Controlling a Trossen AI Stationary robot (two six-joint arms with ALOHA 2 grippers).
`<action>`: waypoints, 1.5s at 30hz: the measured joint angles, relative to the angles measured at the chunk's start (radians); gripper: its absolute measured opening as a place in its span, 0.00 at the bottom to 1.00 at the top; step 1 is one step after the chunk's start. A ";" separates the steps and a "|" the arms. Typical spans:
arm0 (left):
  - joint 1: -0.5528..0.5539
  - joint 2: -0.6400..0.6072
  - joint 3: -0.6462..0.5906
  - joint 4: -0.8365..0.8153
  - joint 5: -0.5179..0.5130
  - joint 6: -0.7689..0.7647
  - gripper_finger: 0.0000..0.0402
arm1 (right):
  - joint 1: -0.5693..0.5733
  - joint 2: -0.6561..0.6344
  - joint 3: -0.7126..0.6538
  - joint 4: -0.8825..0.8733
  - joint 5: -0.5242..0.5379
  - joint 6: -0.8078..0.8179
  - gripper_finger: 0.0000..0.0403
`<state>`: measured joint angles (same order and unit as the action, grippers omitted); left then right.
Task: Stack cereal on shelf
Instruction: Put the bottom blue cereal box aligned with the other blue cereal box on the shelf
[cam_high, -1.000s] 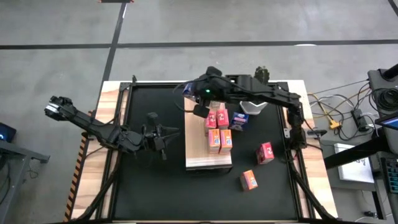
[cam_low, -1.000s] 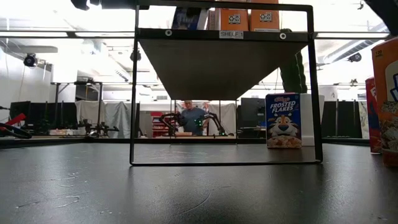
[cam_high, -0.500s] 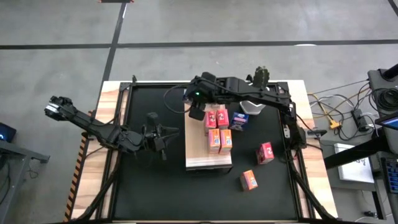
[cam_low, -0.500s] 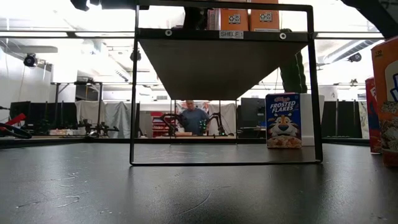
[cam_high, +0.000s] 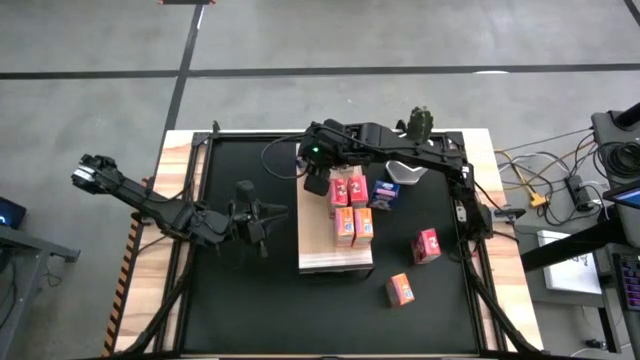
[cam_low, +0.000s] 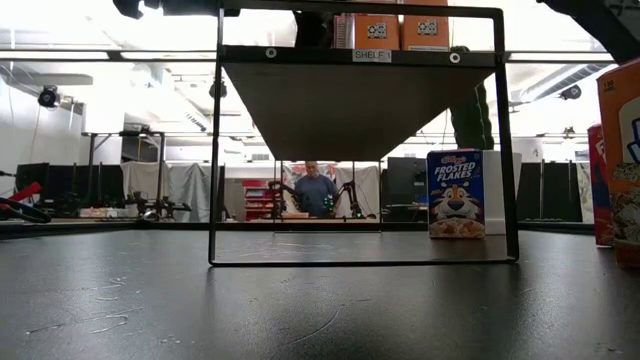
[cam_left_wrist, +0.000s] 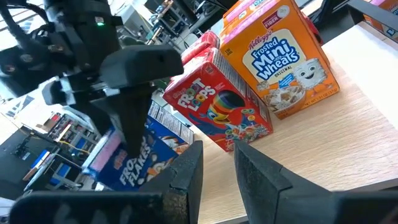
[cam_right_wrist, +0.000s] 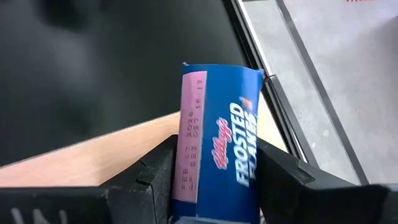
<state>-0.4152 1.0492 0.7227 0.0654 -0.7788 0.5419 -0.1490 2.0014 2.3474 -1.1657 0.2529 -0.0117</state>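
Observation:
The shelf (cam_high: 320, 252) is a light wood board raised on a black frame (cam_low: 215, 150). Two pink-red boxes (cam_high: 348, 190) and two orange boxes (cam_high: 353, 227) stand on it. My right gripper (cam_high: 318, 181) is over the board's far left corner, shut on a blue Frosted Flakes box (cam_right_wrist: 221, 143), which also shows in the left wrist view (cam_left_wrist: 134, 163). My left gripper (cam_high: 262, 222) waits left of the shelf over the black mat, its fingers (cam_left_wrist: 189, 171) slightly apart and empty. Whether the blue box stands on the board is hidden. My right gripper pinches the blue box between its two fingers (cam_right_wrist: 152, 173), one on each broad face, with the narrow side (cam_right_wrist: 193, 149) bearing the pink label toward the wrist camera. The fingers come from above, pointing down (cam_left_wrist: 134, 121). The box stays about upright over the board's far left corner.
On the mat right of the shelf are a blue box (cam_high: 385, 194), a pink-red box (cam_high: 427, 245) and an orange box (cam_high: 400, 290). A white dish (cam_high: 405, 172) and a potted cactus (cam_high: 420, 121) stand at the far right. A person (cam_low: 316, 190) is in the room behind.
My right gripper has turned about over the shelf's far left corner with the blue box, its arm swinging toward the table's far edge. In the low view the box's blue face is now hidden behind the dark gripper.

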 joint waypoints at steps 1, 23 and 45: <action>0.000 0.000 0.000 0.000 0.000 0.000 0.19 | -0.001 0.000 0.000 0.003 0.001 0.008 0.43; 0.000 0.000 0.000 0.001 0.001 -0.001 0.19 | -0.005 -0.078 0.009 -0.003 0.009 0.027 0.49; 0.231 0.127 0.001 0.118 0.116 -0.059 0.19 | 0.247 -0.414 -0.411 0.180 0.009 -0.131 0.29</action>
<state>-0.1846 1.1761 0.7238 0.1837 -0.6630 0.4825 0.0984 1.5870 1.9366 -0.9856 0.2615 -0.1424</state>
